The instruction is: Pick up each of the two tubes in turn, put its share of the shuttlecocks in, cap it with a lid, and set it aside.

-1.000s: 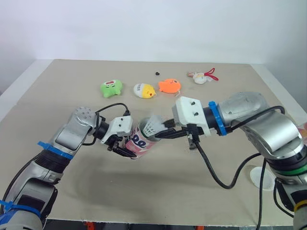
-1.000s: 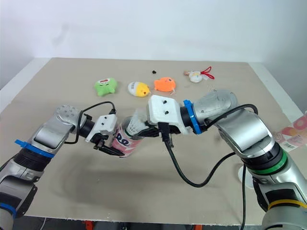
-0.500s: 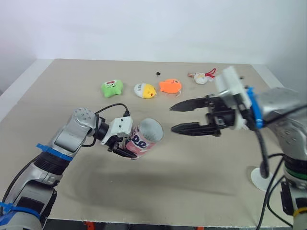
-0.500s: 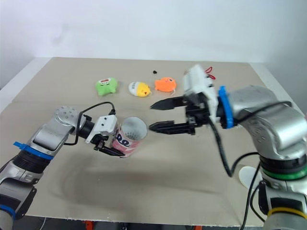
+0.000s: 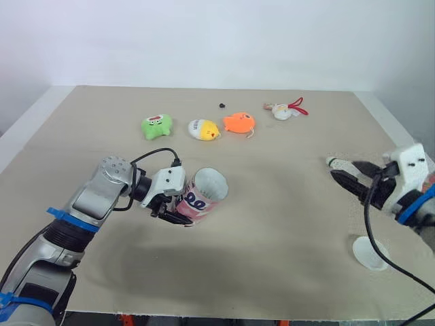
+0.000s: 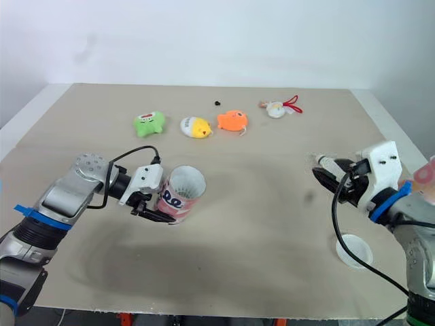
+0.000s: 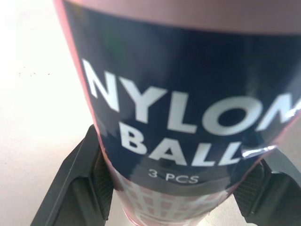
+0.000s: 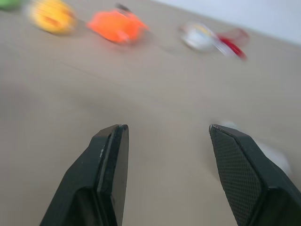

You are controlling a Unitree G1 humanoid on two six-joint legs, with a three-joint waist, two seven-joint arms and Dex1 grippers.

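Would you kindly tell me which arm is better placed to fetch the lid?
The right. The right gripper is open and free, and the lid lies on the table close by it. The left gripper is shut on the tube.

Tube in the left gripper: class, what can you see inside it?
The tube is uncapped, and its open mouth shows a pale interior near the rim. The tube's own wall hides everything deeper, so what it holds cannot be told.

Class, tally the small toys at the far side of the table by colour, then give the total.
Green toy: 1
Yellow toy: 1
Orange toy: 1
White-and-red toy: 1
Total: 4
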